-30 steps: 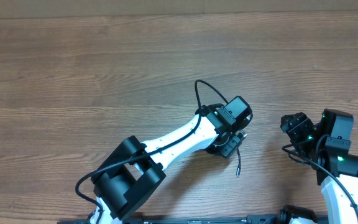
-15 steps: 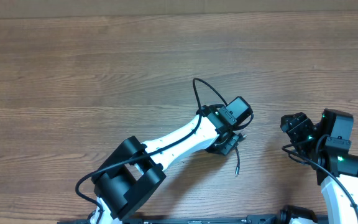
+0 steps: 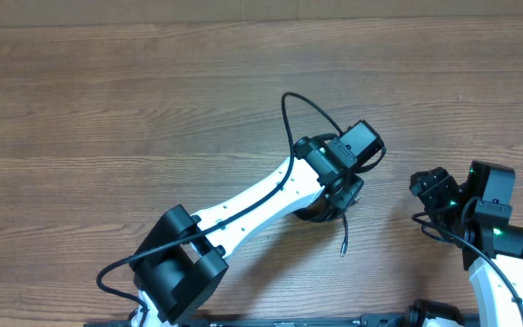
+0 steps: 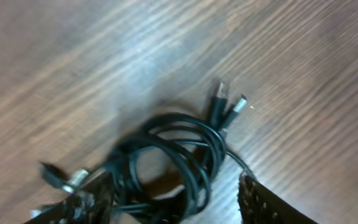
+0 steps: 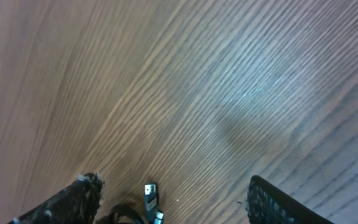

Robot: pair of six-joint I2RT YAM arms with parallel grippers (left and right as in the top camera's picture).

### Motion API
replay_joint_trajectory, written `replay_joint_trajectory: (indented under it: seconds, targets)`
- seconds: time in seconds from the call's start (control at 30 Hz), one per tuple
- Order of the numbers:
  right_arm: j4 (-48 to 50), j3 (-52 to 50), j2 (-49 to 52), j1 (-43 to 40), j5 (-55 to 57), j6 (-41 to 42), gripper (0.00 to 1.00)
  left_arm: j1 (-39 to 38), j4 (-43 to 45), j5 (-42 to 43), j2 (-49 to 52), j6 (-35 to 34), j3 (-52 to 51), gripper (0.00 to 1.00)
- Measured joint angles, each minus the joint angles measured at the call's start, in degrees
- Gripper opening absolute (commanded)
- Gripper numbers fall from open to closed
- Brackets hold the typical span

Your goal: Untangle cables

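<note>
Above cables (image 4: 207, 155), wrist-cam only: L pincer (image 4: 171, 186), prob. open

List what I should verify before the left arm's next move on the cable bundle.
1. The cable bundle lies between the left fingers: not ok, it lies below them.
2. The left fingers are closed on it: not ok, they stand apart.
3. The right fingers are open and empty: ok.
4. Two plug ends stick out of the coil: ok.
5. The cords are separated: not ok, coiled together.
6. The bundle is lifted off the wooden table: cannot tell.
</note>
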Motion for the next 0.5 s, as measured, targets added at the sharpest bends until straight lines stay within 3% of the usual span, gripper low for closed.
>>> replay_joint_trajectory:
  seconds: [0.2,0.5]
  targets:
    - [0.0,0.0,0.0,0.0,0.7,0.0,0.74,0.0,3.5,2.3,0.0,-5.2,-6.6,0.63]
    - [-0.1,0.0,0.0,0.0,1.0,0.0,0.74,0.0,12.6,3.0,0.0,-7.3,-15.0,0.62]
